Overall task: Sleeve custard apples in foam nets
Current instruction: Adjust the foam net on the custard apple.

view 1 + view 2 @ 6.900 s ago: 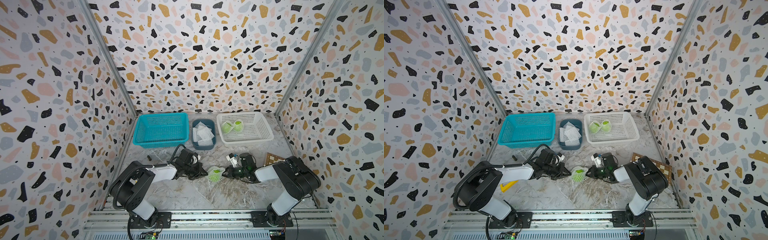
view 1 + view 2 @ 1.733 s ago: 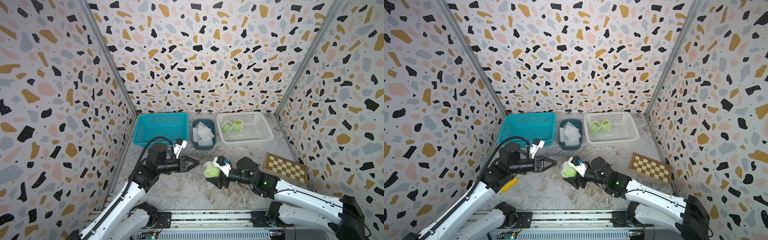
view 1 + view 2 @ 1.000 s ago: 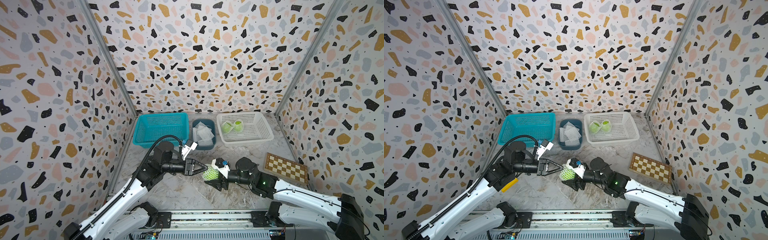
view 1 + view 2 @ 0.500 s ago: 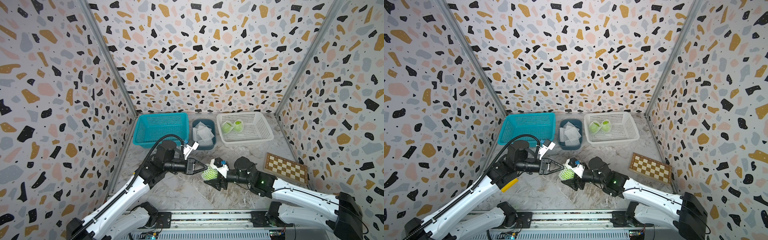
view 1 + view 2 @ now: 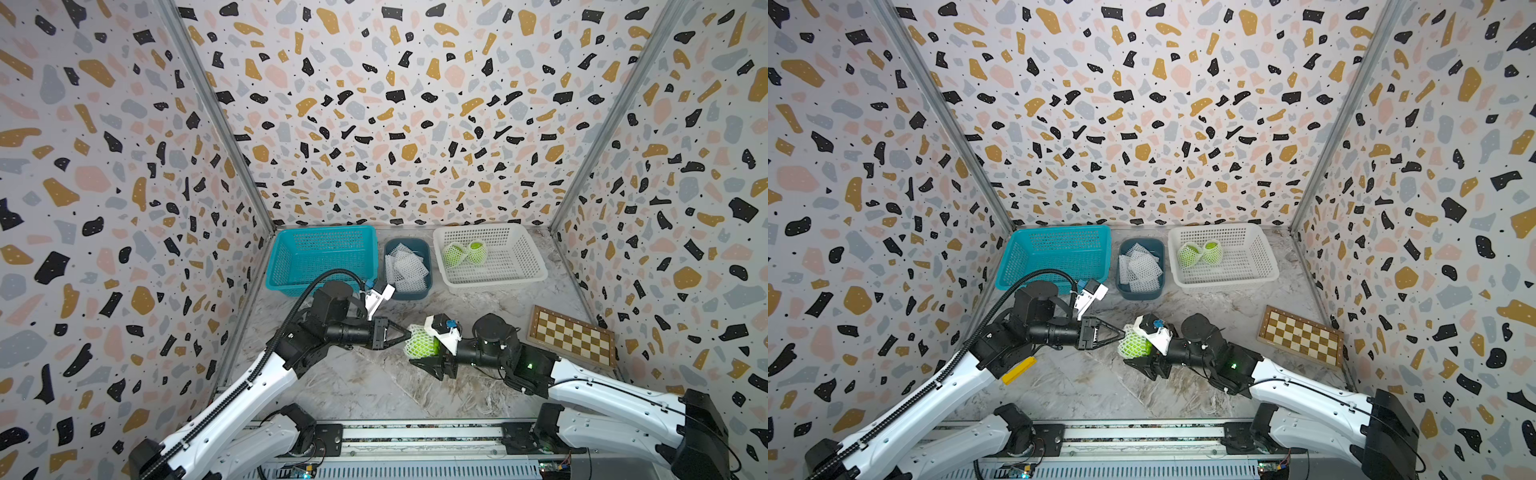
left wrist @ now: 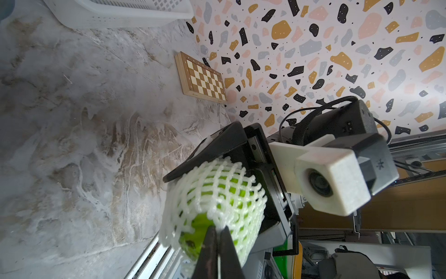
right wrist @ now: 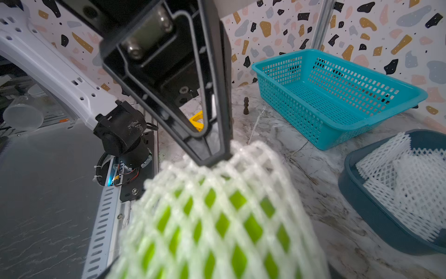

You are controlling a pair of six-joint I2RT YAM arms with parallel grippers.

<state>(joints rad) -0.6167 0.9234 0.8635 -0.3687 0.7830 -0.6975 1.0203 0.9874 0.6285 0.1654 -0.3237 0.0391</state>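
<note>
The right gripper point(image 5: 420, 345) holds a custard apple point(image 7: 237, 200) up off the marble table point(image 5: 365, 386). Its jaws are set wide around the fruit, and one black finger point(image 6: 205, 154) lies along the fruit's side. A white foam net point(image 6: 217, 183) is stretched over most of the fruit. Green skin shows through its diamond holes and at the open end, which faces away from the right gripper's palm.

The left gripper point(image 5: 408, 333) meets the fruit from the opposite side, pointing straight at the right gripper. Its jaws are pinched together on the rim of the net at that open end.

Beyond the left gripper's tips, toward the back wall, a dark blue tub point(image 5: 415, 293) holds a loose pile of spare foam nets point(image 5: 405, 266). A teal basket point(image 5: 291, 282) stands behind the left gripper's wrist, just beside the tub. Behind the right gripper, a white basket point(image 5: 528, 274) holds two other custard apples point(image 5: 453, 254), each in its own net, lying side by side. A chessboard point(image 5: 571, 336) lies flat out past the right gripper's wrist, near the side wall. In the right wrist view, a small dark chess piece point(image 7: 246, 105) stands upright on the table near the teal basket.
</note>
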